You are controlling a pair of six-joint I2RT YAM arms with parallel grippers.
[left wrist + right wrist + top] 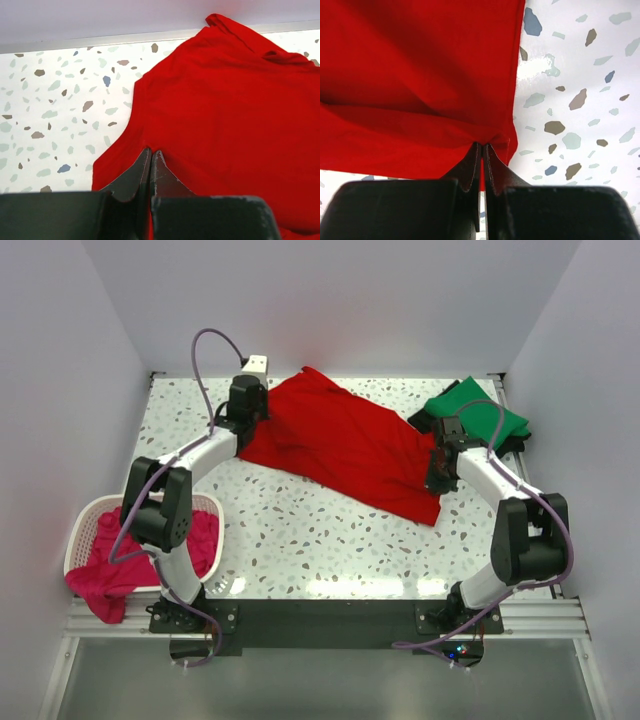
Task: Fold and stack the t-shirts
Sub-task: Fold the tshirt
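Speckled white table (330, 550) carried the red t-shirt (340, 445), lying rumpled across its far middle. The left gripper (151, 152) was clamped tight on the shirt's left edge, and the right gripper (483, 146) was likewise pinched on its near right corner. The green t-shirt (475, 410) lay at the far right corner, and the magenta t-shirt (105, 575) hung over the white basket (85, 525).

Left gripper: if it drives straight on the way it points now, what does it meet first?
The red t-shirt: the left gripper is shut on its near edge, and the cloth spreads directly ahead of the tips. Past it comes the back wall, though how far is unclear.
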